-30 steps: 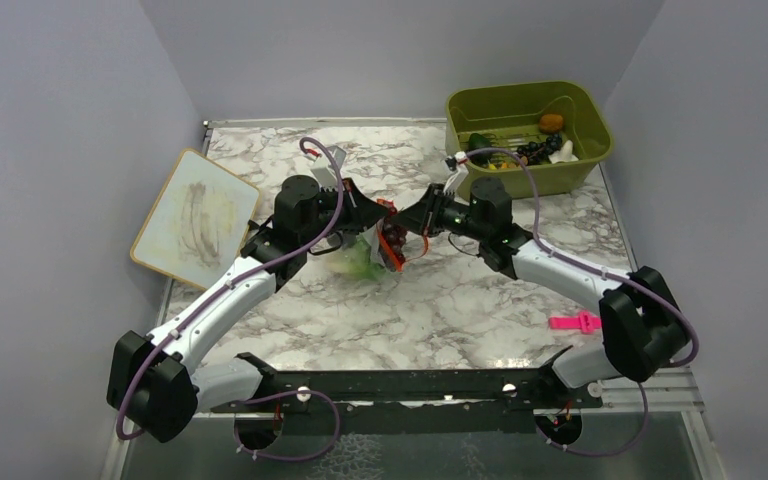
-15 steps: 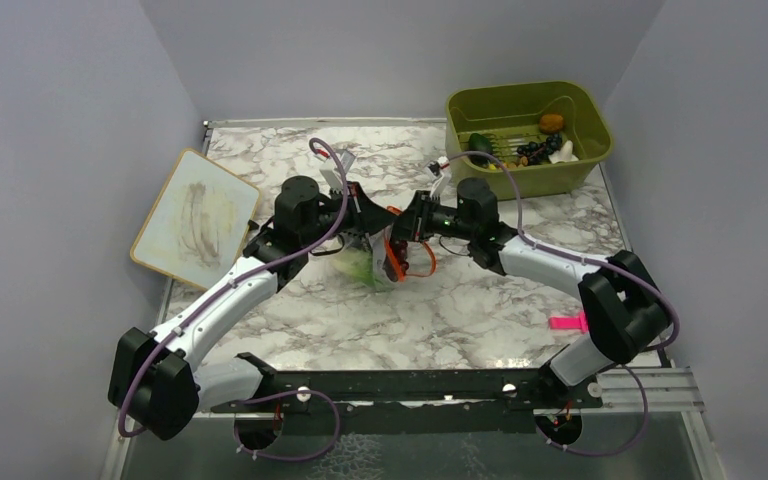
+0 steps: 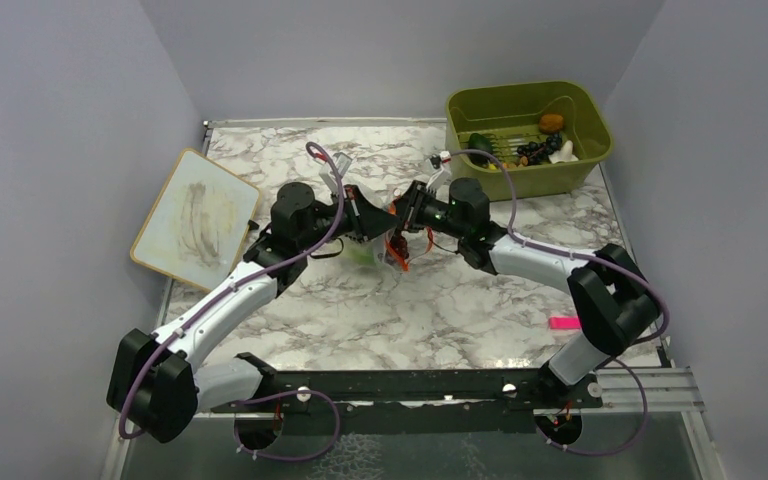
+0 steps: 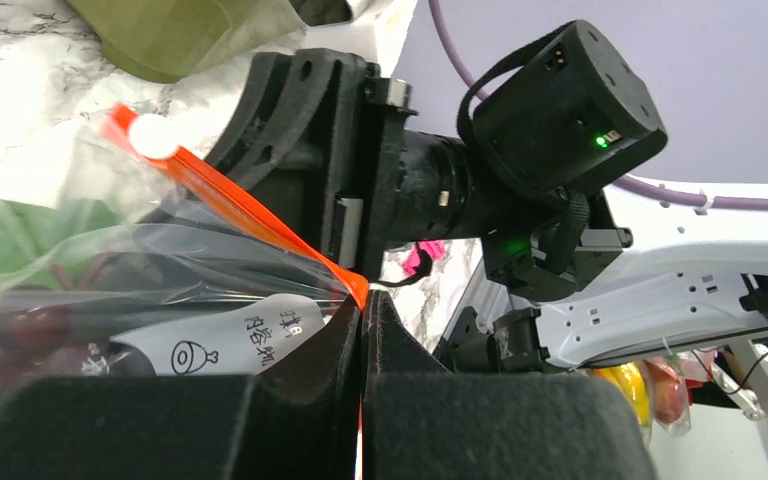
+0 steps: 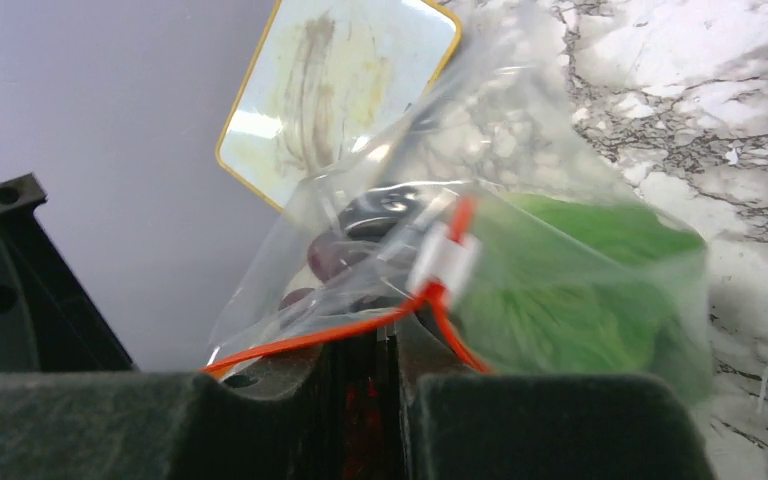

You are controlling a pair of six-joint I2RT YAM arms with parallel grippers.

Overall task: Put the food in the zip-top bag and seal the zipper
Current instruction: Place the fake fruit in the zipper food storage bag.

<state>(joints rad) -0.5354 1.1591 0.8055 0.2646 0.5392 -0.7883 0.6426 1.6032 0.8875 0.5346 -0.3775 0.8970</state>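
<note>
Near the left edge of the worktop (image 3: 360, 310) a white board (image 3: 195, 218) with a yellow rim is leaning against the wall. Right of it, around the middle of the worktop, the left gripper (image 4: 362, 310) is pinching the zipper (image 4: 230, 205) of the zip-top bag (image 5: 400, 150); its jaws are pressed almost together on the orange-red strip. The bag is hanging between the two grippers, just above the marble, and it is already carrying the green lettuce (image 5: 580, 290) and some dark purple grapes (image 5: 325, 255). The right gripper (image 5: 368, 345) is meeting the left one closely from the other side, and its jaws are also narrow, clamping the same strip next to a small white slider. In the far right corner the olive-green bin (image 3: 540, 178) is holding more toy foods (image 3: 533, 150). Near the right edge, toward the near corner, a pink clip (image 3: 562, 323) is lying alone
</note>
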